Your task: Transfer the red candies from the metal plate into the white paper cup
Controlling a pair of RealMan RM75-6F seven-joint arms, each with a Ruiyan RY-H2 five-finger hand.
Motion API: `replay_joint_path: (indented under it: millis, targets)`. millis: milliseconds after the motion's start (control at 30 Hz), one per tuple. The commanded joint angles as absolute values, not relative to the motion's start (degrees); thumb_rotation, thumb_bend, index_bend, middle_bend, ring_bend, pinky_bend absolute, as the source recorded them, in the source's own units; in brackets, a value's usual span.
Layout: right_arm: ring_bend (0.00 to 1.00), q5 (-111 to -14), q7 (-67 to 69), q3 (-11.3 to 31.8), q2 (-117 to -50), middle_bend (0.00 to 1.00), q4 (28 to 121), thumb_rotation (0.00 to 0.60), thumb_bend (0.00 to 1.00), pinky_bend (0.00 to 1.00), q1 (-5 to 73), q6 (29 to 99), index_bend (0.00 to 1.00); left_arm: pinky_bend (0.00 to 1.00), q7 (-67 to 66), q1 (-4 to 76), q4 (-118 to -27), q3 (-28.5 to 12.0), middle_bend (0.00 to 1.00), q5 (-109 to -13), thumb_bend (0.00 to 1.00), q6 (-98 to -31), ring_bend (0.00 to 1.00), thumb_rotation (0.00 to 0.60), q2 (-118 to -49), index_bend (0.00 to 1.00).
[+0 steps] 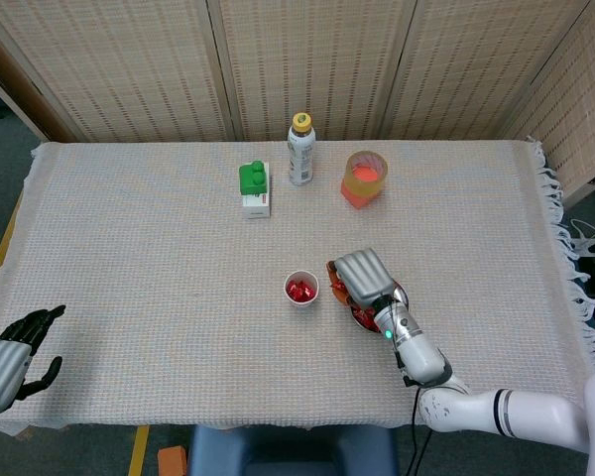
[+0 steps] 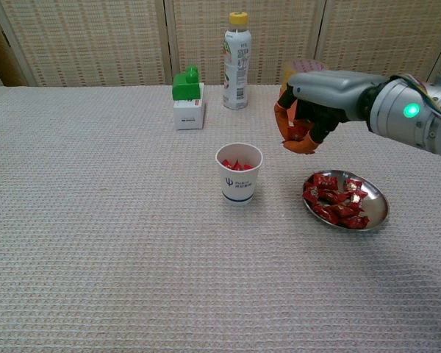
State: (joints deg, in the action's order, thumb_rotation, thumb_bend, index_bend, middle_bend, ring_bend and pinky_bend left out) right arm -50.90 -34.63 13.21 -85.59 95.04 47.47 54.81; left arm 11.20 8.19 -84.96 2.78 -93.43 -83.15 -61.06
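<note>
The white paper cup [image 2: 239,175] stands mid-table with a few red candies [image 2: 237,165] inside; the head view shows the cup [image 1: 300,289] too. Right of it lies the metal plate [image 2: 378,214] with several red candies [image 2: 338,205]. My right hand [image 2: 309,110] hovers above the table between the cup and the plate, fingers curled around a red candy [image 2: 298,132]. In the head view this right hand [image 1: 362,276] covers most of the plate [image 1: 398,295]. My left hand [image 1: 15,349] hovers over the near left table edge, fingers apart, holding nothing.
At the back stand a green-and-white box [image 1: 254,188], a yellow-capped bottle [image 1: 299,149] and an orange block with a roll of tape on top. A woven cloth [image 1: 139,258] covers the table, fringed at its right edge.
</note>
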Motion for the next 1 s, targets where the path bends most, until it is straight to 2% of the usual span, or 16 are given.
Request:
replay_joint_path:
  millis: [33, 400, 467, 600, 700, 1000]
  targets:
    - [0.82, -48.88, -35.30, 14.46, -88.03, 0.79, 94.54, 0.600, 0.35, 1.00, 49.71, 54.42, 0.78, 0.21, 11.66, 8.13, -84.83, 2.77, 0.13, -93.45, 0.47, -83.32, 0.10, 0.600, -60.91, 0.00]
    - [0.82, -46.17, -34.43, 15.55, -96.11, 0.78, 85.96, 0.600, 0.35, 1.00, 54.66, 53.25, 0.76, 0.21, 13.84, 8.02, -84.05, 2.81, 0.14, -93.70, 0.47, -83.79, 0.10, 0.600, -60.46, 0.00]
    - [0.81, -46.96, -33.47, 15.53, -96.80, 0.78, 84.73, 0.600, 0.36, 1.00, 54.93, 53.19, 0.70, 0.21, 14.02, 8.01, -84.00, 2.82, 0.14, -93.64, 0.47, -83.73, 0.10, 0.600, -60.41, 0.00]
    - [0.78, -48.00, -31.77, 15.19, -96.77, 0.78, 84.19, 0.600, 0.35, 1.00, 55.09, 52.39, 0.46, 0.21, 14.30, 7.92, -83.95, 2.78, 0.14, -93.73, 0.47, -84.03, 0.11, 0.600, -60.36, 0.00]
    - [0.77, -48.28, -31.61, 14.66, -96.25, 0.78, 84.47, 0.600, 0.35, 1.00, 55.14, 52.13, 0.34, 0.21, 14.23, 7.88, -83.98, 2.81, 0.14, -93.78, 0.47, -84.10, 0.11, 0.600, -60.38, 0.00]
    - [0.74, -47.41, -34.11, 12.82, -93.08, 0.76, 87.81, 0.600, 0.33, 1.00, 54.99, 53.32, 0.10, 0.21, 13.86, 7.87, -84.12, 2.79, 0.14, -93.73, 0.47, -84.03, 0.11, 0.600, -60.46, 0.00]
